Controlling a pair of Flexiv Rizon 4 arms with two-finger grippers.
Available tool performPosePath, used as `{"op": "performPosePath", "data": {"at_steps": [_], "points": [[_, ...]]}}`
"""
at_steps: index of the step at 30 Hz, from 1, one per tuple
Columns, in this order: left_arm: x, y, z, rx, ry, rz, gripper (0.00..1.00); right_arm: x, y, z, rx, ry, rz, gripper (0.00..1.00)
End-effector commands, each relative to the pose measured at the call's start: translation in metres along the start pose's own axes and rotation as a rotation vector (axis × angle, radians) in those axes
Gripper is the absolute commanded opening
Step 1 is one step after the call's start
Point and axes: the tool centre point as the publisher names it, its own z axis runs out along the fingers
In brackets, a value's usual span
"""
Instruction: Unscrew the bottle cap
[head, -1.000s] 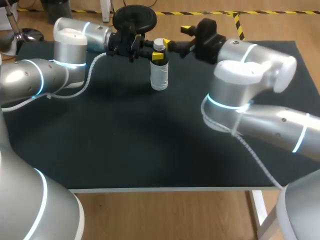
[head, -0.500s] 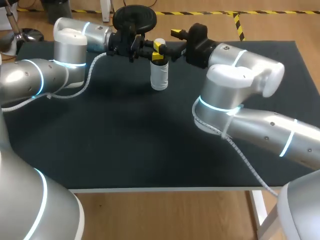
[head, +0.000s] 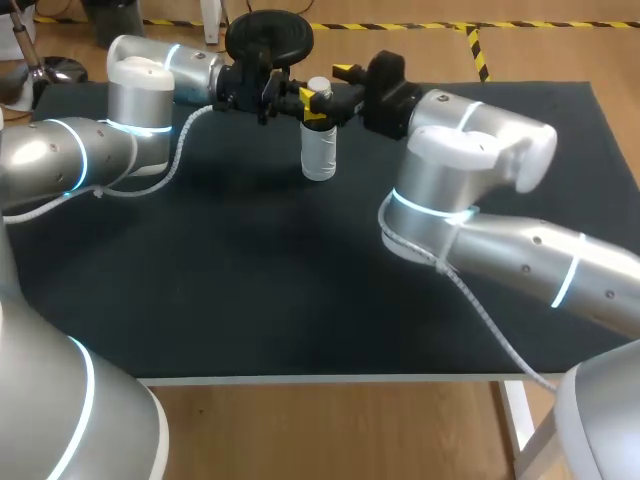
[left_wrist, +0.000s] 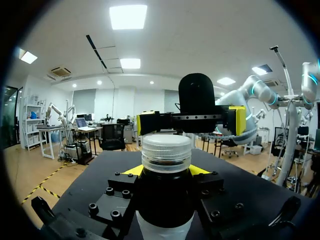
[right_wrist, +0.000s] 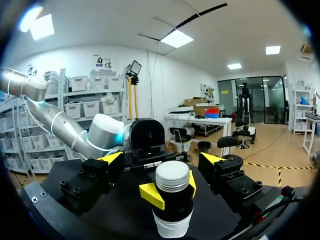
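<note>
A black and white bottle (head: 319, 150) with a white cap (head: 319, 87) stands upright at the far middle of the black table (head: 250, 280). My left gripper (head: 312, 105) comes in from the left and is shut on the bottle's neck just below the cap (left_wrist: 166, 150); its yellow tips sit on either side of the neck (left_wrist: 165, 200). My right gripper (head: 333, 83) comes in from the right at cap height. In the right wrist view it (right_wrist: 161, 158) stands open, its fingers well apart on either side of the cap (right_wrist: 172, 176) and not touching it.
A black round stool seat (head: 268, 35) sits just behind the bottle at the table's far edge. Both arms' bodies crowd the far half of the table, the right one (head: 460, 190) over its right middle.
My right arm has moved left toward the bottle, bringing its open fingers up around the cap. The left gripper and the bottle have stayed still.
</note>
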Motion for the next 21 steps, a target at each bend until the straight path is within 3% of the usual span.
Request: {"op": "performPosePath", "data": {"at_steps": [1, 18, 20, 21], "points": [[-0.0032, 0.0005, -0.0005, 0.0, 0.008, 0.0, 0.0, -0.0005, -0.0011, 0.0073, 0.007, 0.009, -0.001, 1.0], [-0.0032, 0.0005, -0.0005, 0.0, 0.008, 0.0, 0.0, -0.0022, -0.0065, 0.0138, 0.005, 0.029, 0.013, 1.0], [-0.0032, 0.0005, -0.0005, 0.0, 0.008, 0.0, 0.0, -0.0022, -0.0071, 0.0147, 0.004, 0.031, 0.014, 0.86], [-0.0032, 0.0005, -0.0005, 0.0, 0.008, 0.0, 0.0, -0.0022, -0.0074, 0.015, 0.004, 0.032, 0.015, 0.84]]}}
